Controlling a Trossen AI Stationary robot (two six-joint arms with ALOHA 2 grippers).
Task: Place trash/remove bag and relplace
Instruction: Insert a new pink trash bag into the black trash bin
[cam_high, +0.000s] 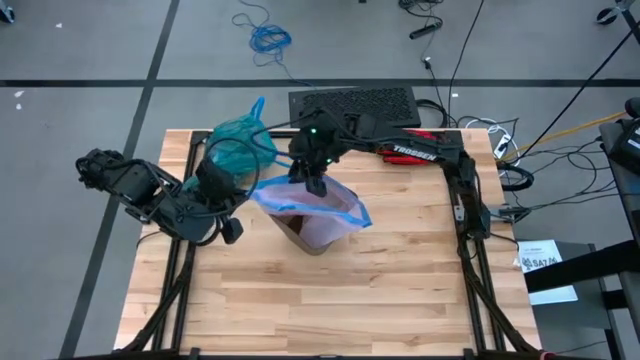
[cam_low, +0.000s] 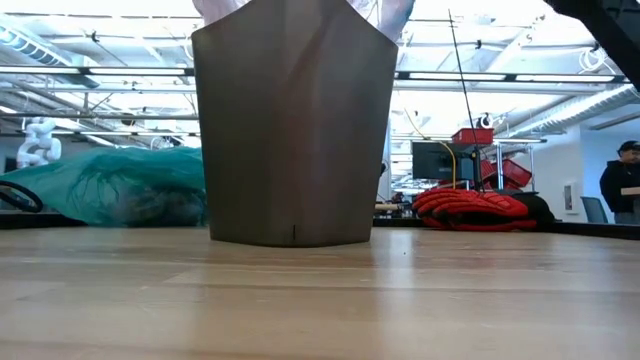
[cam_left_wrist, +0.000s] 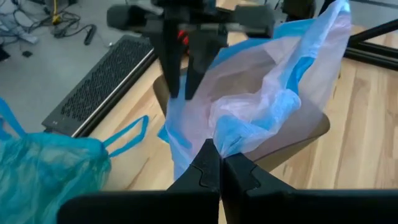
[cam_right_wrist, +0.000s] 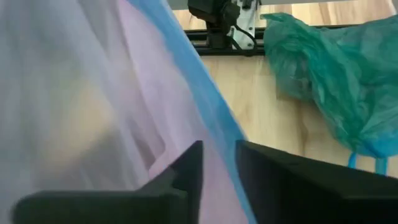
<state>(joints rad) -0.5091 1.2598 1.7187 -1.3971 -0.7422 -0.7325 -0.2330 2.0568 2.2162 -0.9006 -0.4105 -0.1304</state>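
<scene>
Pink liner (cam_high: 318, 205) drapes over the bin (cam_low: 294, 130) mid-counter (cam_high: 330, 290). My left gripper (cam_left_wrist: 221, 163) is clamped on its blue edge; my right gripper (cam_right_wrist: 217, 163) straddles the rim, fingers slightly apart. The teal bag (cam_high: 238, 143) lies behind, tied.

The left gripper (cam_left_wrist: 221, 163) reaches in from the left, fingers pinched together. The right gripper (cam_right_wrist: 219, 163) hangs at the centre, fingers slightly parted.
</scene>
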